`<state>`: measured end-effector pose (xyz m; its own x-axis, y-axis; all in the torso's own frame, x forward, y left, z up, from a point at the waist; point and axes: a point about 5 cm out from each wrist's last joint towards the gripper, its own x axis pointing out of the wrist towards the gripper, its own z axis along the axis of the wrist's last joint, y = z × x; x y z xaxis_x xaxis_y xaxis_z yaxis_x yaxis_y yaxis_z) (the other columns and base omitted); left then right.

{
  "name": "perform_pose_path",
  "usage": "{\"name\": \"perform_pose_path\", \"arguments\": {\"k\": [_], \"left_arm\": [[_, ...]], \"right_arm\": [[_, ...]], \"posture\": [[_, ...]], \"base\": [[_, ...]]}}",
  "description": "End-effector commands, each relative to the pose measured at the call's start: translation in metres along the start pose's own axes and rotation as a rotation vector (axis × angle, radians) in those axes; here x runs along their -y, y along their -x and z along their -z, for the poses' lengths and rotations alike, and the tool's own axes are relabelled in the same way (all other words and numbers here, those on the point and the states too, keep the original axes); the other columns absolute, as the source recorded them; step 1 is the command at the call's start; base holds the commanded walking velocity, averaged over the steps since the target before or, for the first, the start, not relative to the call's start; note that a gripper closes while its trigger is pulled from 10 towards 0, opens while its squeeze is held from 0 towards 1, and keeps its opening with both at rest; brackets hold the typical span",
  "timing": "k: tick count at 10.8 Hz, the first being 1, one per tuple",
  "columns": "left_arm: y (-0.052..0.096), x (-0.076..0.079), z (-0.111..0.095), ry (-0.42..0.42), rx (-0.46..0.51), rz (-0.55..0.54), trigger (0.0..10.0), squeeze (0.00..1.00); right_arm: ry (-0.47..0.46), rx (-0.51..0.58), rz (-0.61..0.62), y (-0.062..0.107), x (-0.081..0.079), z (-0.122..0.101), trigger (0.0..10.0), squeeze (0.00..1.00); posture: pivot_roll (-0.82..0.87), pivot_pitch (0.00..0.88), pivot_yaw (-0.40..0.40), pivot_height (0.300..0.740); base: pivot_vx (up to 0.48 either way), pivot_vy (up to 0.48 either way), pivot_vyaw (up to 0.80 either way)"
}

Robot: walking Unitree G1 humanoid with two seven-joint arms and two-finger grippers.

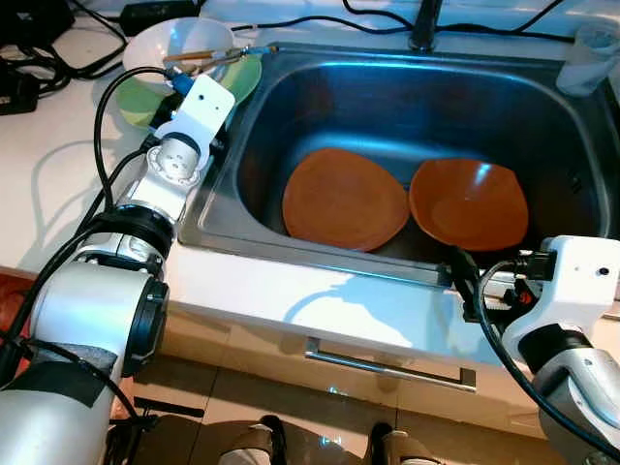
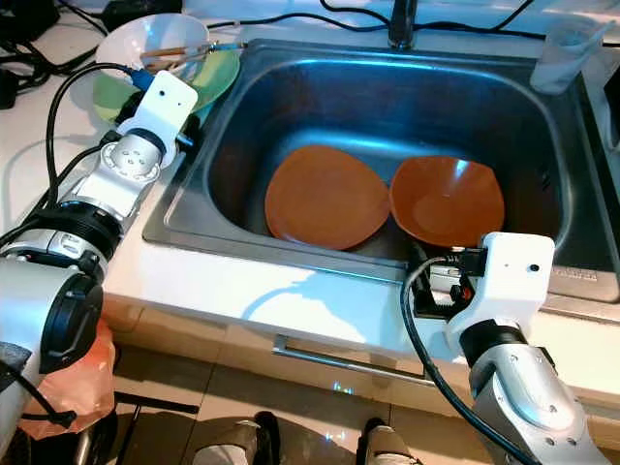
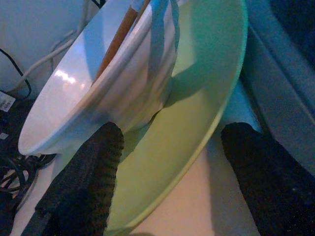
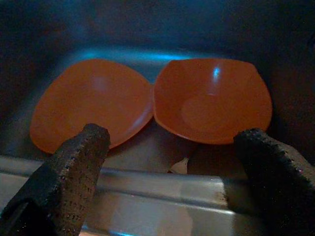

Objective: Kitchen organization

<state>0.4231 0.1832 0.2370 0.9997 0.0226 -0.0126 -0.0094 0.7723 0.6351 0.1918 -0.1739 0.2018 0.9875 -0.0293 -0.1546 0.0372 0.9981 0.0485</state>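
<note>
Steel sink (image 1: 291,107), two glossy orange dishes (image 1: 344,199), both grippers' jaws apart, ribbed white bowl (image 3: 103,93)

Counter (image 1: 58,184): white, left and front of frame.
On counter, upper left: green plate (image 1: 247,77), black cables (image 1: 39,58).
Upper right: clear cup (image 1: 589,58).

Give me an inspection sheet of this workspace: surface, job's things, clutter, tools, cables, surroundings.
Surface: white counter around a steel sink.
Job's things: orange plate and orange bowl side by side in the sink; white bowl holding chopsticks, on a green plate left of the sink.
Clutter: clear plastic cup at the sink's far right corner.
Tools: left tool open at the green plate's rim; right tool open above the sink's near edge.
Cables: black cords along the counter's back.
Surroundings: drawer handle below; tiled floor.
</note>
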Motion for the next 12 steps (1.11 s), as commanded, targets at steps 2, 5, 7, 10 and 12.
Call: {"name": "perform_pose_path", "arguments": {"k": [2,5,7,10,12], "left_arm": [[0.002,0.012,0.012,-0.029,-0.071,0.059,5.6,0.00],[0.002,0.006,0.018,-0.112,-0.105,0.059,10.0,0.00],[0.003,0.000,0.025,-0.164,-0.135,0.070,4.6,0.00],[0.005,-0.003,0.030,-0.184,-0.156,0.076,0.0,0.00],[0.005,-0.003,0.032,-0.185,-0.164,0.080,0.0,0.00]], "right_arm": [[-0.003,0.000,0.005,0.005,0.000,-0.001,10.0,0.00],[-0.003,-0.007,0.009,0.007,0.001,0.000,10.0,0.00],[-0.006,-0.015,0.010,0.008,0.001,0.002,10.0,0.00],[-0.005,-0.017,0.011,0.008,0.002,0.002,10.0,0.00],[-0.002,-0.018,0.013,0.008,0.002,0.002,10.0,0.00]], "posture": [[-0.28,0.266,0.076,0.740],[-0.28,0.275,0.073,0.740],[-0.28,0.277,0.074,0.740],[-0.27,0.278,0.074,0.740],[-0.28,0.275,0.071,0.740]], "base": [[0.000,0.000,0.00],[0.000,0.000,0.00],[0.000,0.000,0.00],[0.000,0.000,0.00],[0.000,0.000,0.00]]}}
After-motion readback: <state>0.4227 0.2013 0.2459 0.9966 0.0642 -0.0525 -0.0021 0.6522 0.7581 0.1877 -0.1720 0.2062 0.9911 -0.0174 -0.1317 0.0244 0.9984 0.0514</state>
